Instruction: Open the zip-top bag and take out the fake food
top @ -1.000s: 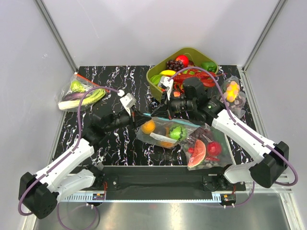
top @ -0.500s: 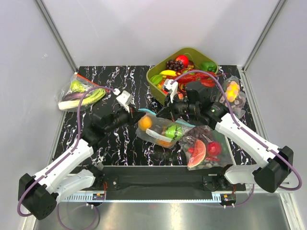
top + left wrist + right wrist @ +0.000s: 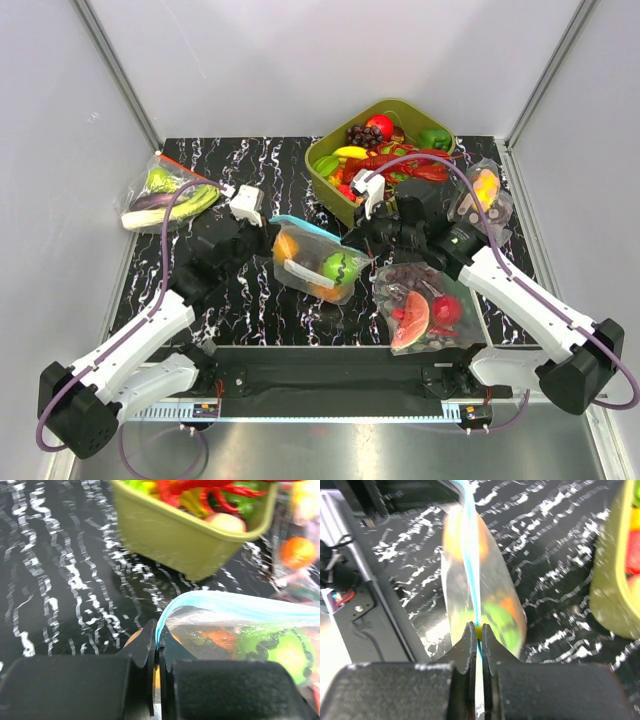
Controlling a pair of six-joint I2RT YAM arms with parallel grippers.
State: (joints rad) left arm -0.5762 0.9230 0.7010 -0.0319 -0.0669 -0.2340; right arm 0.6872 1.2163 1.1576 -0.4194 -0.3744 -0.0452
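**A:** Status on the grip?

**B:** Both pinched tight on the teal zip strip (image 3: 225, 602) of the zip-top bag (image 3: 312, 262). Left fingers (image 3: 146, 650) have its left end, right fingers (image 3: 465, 647) the right end. The bag hangs between them mid-counter (image 3: 250, 160), just near-left of the green bin (image 3: 325, 165), and looks lifted off.

**A:** Seal open?

**B:** Prob. not. The strip reads as one line in both wrist views.

**A:** So how to do it right?

**B:** Pulling the ends apart only tensions the strip along the seam. IMO each side needs one lip only, nearer the middle, w/ the pull across the seam. Keep the mouth up so nothing dumps. The plastic's crinkly and thin, so expect slip.

**A:** Contents?

**B:** The bag holds the fake food: an orange round fruit (image 3: 287, 246), a green ball (image 3: 338, 267) and more orange low down. The rest is too blurred to tell.
- **Bin:** red lobster (image 3: 400, 165), grapes (image 3: 360, 133), green pepper (image 3: 435, 138), misc.
- **Watermelon bag (image 3: 415, 315):** near right, just beside ours.
- **Veg bag (image 3: 165, 195):** far left.
- **Small clear bag (image 3: 483, 190):** right of the bin, w/ a yellow-orange item inside.
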